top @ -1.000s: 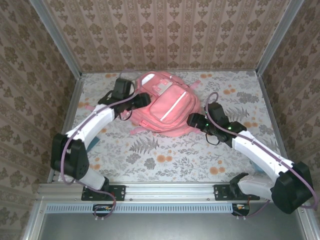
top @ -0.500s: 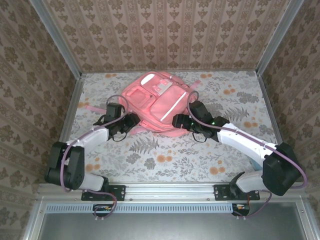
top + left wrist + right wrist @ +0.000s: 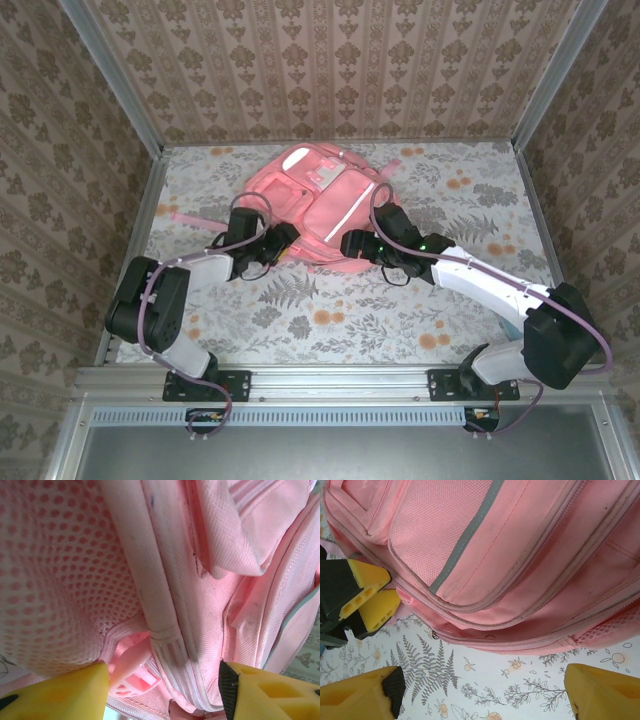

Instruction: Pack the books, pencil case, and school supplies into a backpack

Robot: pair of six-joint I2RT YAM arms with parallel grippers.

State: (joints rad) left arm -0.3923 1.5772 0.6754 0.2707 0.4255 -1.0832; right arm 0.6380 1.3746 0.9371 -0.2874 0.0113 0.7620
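The pink backpack point(image 3: 318, 200) lies front-up at the far middle of the table point(image 3: 330, 320), and from above both wrists cover part of its near edge. My left gripper point(image 3: 283, 240) sits at its near-left corner, jaws apart around a strap point(image 3: 150, 580) and buckle point(image 3: 132, 672), though I cannot tell whether either finger touches them. My right gripper point(image 3: 352, 243) hangs wide open by its near-right edge.

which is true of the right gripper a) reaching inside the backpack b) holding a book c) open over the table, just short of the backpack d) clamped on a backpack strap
C: in the right wrist view the right gripper has its yellow fingers wide apart with bare floral tablecloth between them, and the pink backpack lies just beyond.
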